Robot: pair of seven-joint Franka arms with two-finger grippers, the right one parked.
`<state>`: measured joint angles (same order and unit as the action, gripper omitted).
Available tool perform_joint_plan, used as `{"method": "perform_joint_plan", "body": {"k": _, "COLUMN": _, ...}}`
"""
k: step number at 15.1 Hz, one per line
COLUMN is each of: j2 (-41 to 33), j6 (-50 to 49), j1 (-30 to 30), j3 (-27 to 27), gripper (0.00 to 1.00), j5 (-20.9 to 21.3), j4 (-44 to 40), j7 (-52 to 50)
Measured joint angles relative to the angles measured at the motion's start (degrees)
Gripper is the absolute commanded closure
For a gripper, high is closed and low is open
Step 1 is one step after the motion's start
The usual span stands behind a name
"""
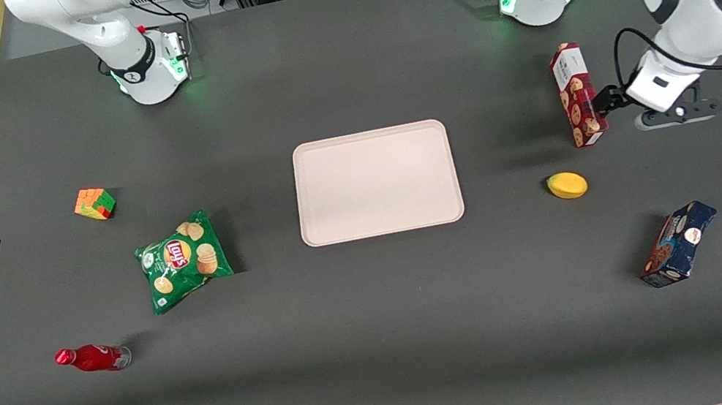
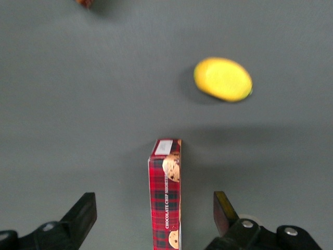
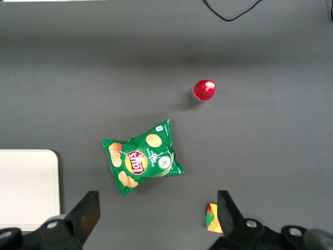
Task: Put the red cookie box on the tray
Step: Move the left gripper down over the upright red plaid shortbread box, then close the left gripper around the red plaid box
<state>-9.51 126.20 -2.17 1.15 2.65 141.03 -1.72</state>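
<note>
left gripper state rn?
Left gripper: open, jaws approaching the red cookie box without touching it, holding nothing.

Counted: two cookie boxes, one red cookie box [image 1: 577, 95] and one dark blue [image 1: 679, 244]; one tray [image 1: 376, 182]; one chip bag [image 1: 182, 259]; one puzzle cube [image 1: 94, 203]; one red bottle [image 1: 92, 358]; one yellow fruit [image 1: 567, 185]; two grippers [image 1: 608, 101].

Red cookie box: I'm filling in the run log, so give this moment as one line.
phase: reaching | gripper: open, approaching red cookie box | box: on table, not gripped | tray: nothing on it
</note>
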Motion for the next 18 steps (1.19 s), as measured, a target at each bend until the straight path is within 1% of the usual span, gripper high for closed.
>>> {"method": "perform_joint_plan", "body": {"k": 2, "j2": -0.35, "j6": 3.46, "j1": 0.01, "j3": -0.02, "gripper": 0.0, "j5": 0.0, "j4": 4.85, "j7": 0.0}}
{"method": "perform_joint_plan", "body": {"k": 5, "j2": -0.04, "j6": 5.71, "j1": 0.01, "j3": -0.04, "gripper": 0.0, "j5": 0.0, "j4": 9.24, "j7": 0.01}}
{"method": "perform_joint_plan", "body": {"k": 9, "j2": 0.62, "j6": 13.38, "j1": 0.02, "j3": -0.04, "gripper": 0.0, "j5": 0.01, "j4": 16.07, "j7": 0.04}}
{"method": "perform_joint_plan", "body": {"k": 12, "j2": 1.82, "j6": 16.83, "j1": 0.69, "j3": -0.04, "gripper": 0.0, "j5": 0.01, "j4": 18.59, "j7": 1.41}}
{"method": "perform_joint_plan", "body": {"k": 14, "j2": 3.9, "j6": 20.96, "j1": 1.88, "j3": -0.01, "gripper": 0.0, "j5": 0.01, "j4": 19.6, "j7": 2.67}}
{"method": "perform_joint_plan", "body": {"k": 16, "j2": 6.09, "j6": 22.76, "j1": 2.55, "j3": -0.01, "gripper": 0.0, "j5": 0.01, "j4": 19.69, "j7": 3.11}}
{"method": "perform_joint_plan", "body": {"k": 18, "j2": 7.41, "j6": 23.19, "j1": 2.69, "j3": -0.01, "gripper": 0.11, "j5": 0.01, "j4": 19.67, "j7": 3.15}}
